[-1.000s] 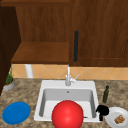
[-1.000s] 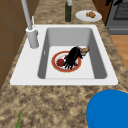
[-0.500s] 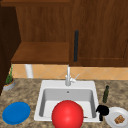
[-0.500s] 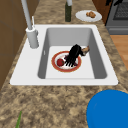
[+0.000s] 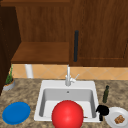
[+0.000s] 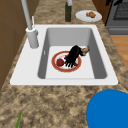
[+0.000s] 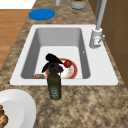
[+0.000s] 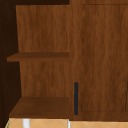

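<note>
Going left to right, with the sink (image 5: 65, 83) as the anchor: far off its left side on the speckled counter there's a small potted plant (image 5: 8, 83) back by the wall. A blue plate (image 5: 16, 113) sits nearer the front edge, well apart from the basin.

The faucet (image 5: 68, 77) stands on the sink's back rim, about centred. In the front view a big red round thing (image 5: 67, 115) covers the front half of the basin.

From the left side you can see what's inside the sink. A red-rimmed plate (image 6: 65, 70) lies flat on the basin floor, with a small red round item (image 6: 60, 62) on its faucet-side part. Just beside that is something dark purple (image 7: 59, 68).

The left hand (image 6: 73, 54) is down in the sink over that plate. Its fingers are stretched out fairly straight and splayed, with the tips at the dark item, so it looks released rather than clamped on anything. A small brown piece (image 6: 86, 49) lies on the basin floor right by the wrist end of that hand.

Past the sink's right rim a dark green bottle (image 5: 106, 94) stands upright on the counter. The right hand (image 5: 102, 110) shows by the sink's front right corner, and I can't tell if it's clenched or loose. Further right is a white plate (image 5: 111, 117) with brown food (image 5: 119, 119) on it.
</note>
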`<state>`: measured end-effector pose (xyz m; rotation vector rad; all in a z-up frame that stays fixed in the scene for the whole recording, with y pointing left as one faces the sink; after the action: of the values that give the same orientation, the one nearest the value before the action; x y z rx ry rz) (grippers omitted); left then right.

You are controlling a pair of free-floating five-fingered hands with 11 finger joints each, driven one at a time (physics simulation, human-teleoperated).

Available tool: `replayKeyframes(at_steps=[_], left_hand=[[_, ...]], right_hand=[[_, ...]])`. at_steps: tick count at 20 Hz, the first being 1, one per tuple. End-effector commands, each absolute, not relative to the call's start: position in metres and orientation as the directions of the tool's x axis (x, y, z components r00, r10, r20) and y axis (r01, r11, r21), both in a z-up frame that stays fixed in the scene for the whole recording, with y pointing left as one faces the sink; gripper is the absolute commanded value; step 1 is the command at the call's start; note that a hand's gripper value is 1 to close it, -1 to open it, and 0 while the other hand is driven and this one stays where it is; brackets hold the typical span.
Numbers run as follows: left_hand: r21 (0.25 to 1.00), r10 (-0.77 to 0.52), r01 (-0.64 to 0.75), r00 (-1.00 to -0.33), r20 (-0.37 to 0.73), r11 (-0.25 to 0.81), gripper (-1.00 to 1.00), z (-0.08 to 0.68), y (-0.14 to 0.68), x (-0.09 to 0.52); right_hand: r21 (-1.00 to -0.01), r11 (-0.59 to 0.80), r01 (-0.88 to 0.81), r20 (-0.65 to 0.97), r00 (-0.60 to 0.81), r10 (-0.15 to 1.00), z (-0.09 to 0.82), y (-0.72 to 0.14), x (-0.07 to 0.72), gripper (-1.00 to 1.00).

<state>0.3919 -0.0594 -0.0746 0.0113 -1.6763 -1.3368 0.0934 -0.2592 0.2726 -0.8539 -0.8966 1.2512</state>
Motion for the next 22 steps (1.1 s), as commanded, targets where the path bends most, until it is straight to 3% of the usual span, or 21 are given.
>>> replayKeyframes(at_steps=[1,8,9,12,18,22], left_hand=[[0.713,-0.426,0.544,-0.572,0.701,0.443,-1.0,-0.086,-0.059,0.405],[0.696,-0.392,0.532,-0.579,0.715,0.483,-1.0,-0.093,-0.048,0.42],[0.696,-0.419,0.544,-0.557,0.717,0.469,1.0,-0.102,-0.04,0.419],[0.719,-0.444,0.514,-0.567,0.694,0.467,1.0,-0.102,-0.019,0.397],[0.846,-0.38,0.332,-0.782,0.494,0.417,1.0,-0.099,-0.011,0.362],[0.867,-0.342,0.255,-0.842,0.417,0.429,1.0,-0.093,-0.008,0.358]], right_hand=[[-0.907,0.12,-0.404,0.091,0.091,0.992,0.273,-0.259,0.093,0.0],[-0.907,0.12,-0.404,0.091,0.091,0.992,0.273,-0.259,0.093,0.0],[-0.907,0.12,-0.404,0.091,0.091,0.992,0.273,-0.259,0.093,0.0],[-0.907,0.12,-0.404,0.091,0.091,0.992,0.273,-0.259,0.093,0.0],[-0.907,0.12,-0.404,0.091,0.091,0.992,0.273,-0.259,0.093,0.0],[-0.907,0.12,-0.404,0.091,0.091,0.992,0.273,-0.259,0.093,0.0]])
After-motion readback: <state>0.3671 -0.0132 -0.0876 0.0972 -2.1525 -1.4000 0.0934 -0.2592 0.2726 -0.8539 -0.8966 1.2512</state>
